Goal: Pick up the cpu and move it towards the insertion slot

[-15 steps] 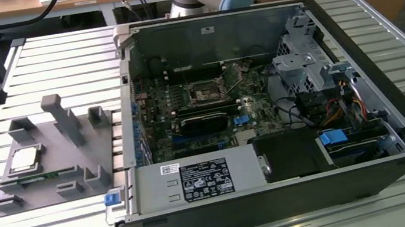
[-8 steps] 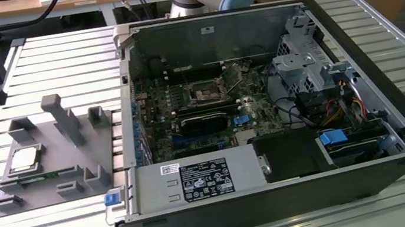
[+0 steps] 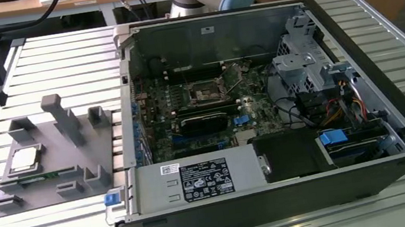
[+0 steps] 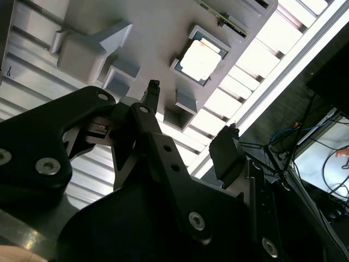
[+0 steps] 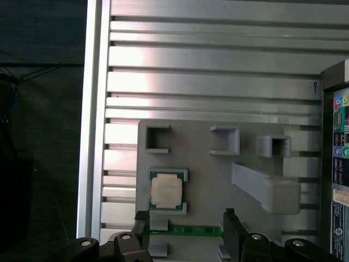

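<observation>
Gripper [image 5: 186, 215], fingers spread wide and empty, over the grey tray [image 5: 207, 174] seating the cpu [image 5: 166, 191], which in the exterior view lies at eight o'clock from the insertion slot [image 3: 206, 92]

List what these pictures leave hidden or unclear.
Small flat square silver-topped cpu: glare whitens its top in the second wrist view.
Silvery square insertion slot: inside too small in the exterior view.
Thin green memory strip: one end behind the black pincer, first wrist view.
</observation>
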Available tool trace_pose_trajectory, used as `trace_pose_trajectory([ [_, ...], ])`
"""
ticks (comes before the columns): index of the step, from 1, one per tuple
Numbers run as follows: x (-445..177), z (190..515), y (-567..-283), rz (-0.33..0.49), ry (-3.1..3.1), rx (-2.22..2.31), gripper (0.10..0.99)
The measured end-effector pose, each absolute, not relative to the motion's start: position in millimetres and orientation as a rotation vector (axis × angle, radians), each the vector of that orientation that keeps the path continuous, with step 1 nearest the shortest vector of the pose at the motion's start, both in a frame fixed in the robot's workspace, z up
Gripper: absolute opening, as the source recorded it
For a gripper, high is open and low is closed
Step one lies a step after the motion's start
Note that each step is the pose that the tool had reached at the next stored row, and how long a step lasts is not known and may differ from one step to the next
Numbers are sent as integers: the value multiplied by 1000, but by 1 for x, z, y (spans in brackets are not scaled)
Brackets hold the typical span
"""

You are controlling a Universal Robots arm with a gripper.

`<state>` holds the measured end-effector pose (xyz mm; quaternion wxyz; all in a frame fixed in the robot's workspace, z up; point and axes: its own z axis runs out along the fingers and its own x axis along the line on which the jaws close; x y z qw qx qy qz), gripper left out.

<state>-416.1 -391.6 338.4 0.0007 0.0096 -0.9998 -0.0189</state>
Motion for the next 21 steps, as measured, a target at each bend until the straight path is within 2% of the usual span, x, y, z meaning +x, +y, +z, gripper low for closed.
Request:
trace_pose_trajectory([
  [21, -417, 334, -392, -59, -3140, 30, 647],
])
